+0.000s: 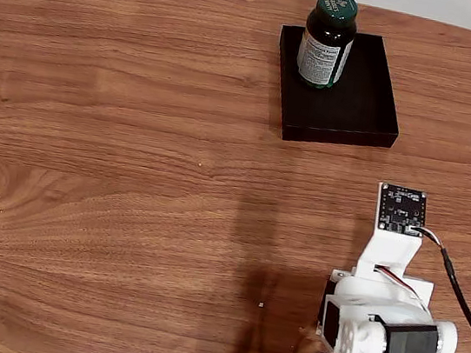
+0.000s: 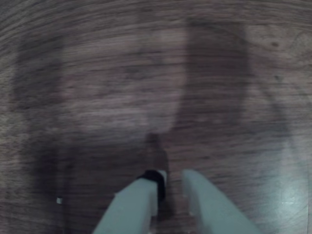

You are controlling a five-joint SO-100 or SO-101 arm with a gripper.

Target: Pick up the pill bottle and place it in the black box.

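Seeing the pill bottle upright inside the black box near its far-left corner, my jaws slightly parted, holding nothing over bare tabletop; I reckon only a stray arm swing could topple it.

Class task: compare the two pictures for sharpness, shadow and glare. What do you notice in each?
Fixed view: sharp and evenly lit, with readable grain on the table, a crisp label on the pill bottle in the black box, and a soft shadow beside the arm. Wrist view: blurry, dim, broad dark shadows; the gripper fingers are soft-edged.
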